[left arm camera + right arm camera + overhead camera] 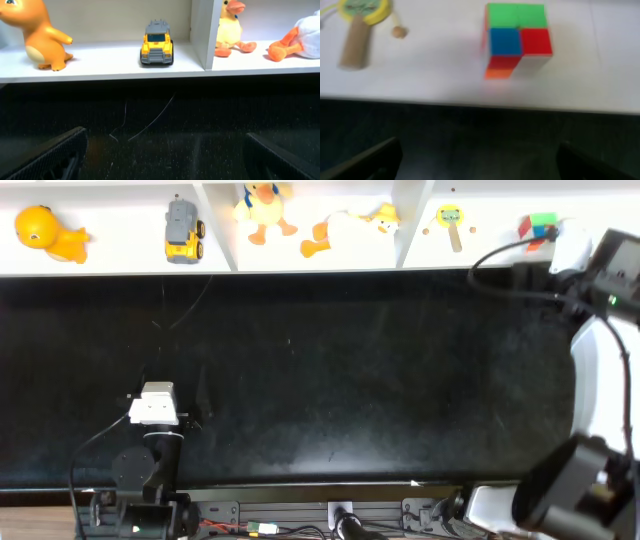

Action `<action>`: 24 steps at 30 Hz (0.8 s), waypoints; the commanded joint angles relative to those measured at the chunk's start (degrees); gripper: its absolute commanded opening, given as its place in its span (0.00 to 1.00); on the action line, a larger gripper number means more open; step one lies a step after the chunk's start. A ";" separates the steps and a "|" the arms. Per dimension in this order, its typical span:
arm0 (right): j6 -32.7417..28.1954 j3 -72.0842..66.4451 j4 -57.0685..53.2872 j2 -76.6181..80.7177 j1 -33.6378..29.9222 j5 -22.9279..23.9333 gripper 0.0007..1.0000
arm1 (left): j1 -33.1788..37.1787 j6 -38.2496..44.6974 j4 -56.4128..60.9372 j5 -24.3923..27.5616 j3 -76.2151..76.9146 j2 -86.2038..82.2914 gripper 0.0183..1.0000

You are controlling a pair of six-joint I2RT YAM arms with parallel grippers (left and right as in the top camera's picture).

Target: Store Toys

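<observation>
The toys sit in a white shelf (120,262) along the table's far side. From left to right they are an orange creature (50,232), a yellow truck (184,232), a duck plush (265,208), a white and orange plush (345,228), a wooden rattle drum (449,222) and a colour cube (540,225). My right gripper (480,167) is open just in front of the cube (517,40), which stands free on the shelf beside the rattle (360,27). My left gripper (165,160) is open well above the black mat, facing the truck (157,44).
A black mat (330,380) covers the table in front of the shelf. Upright dividers (202,32) split the shelf into compartments. The left arm (155,408) stands near the front left, and the right arm (598,370) runs up the right edge.
</observation>
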 commanded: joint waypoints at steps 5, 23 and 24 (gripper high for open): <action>0.48 -20.31 11.69 -17.84 9.16 0.72 0.99 | 0.37 0.90 0.09 -0.07 -0.26 -0.57 1.00; 17.40 -57.16 38.84 -54.34 27.82 12.96 1.00 | 0.37 0.90 0.09 -0.07 -0.26 -0.57 1.00; 17.40 -58.64 38.66 -56.92 27.78 12.96 1.00 | 0.37 0.90 0.09 -0.07 -0.26 -0.57 1.00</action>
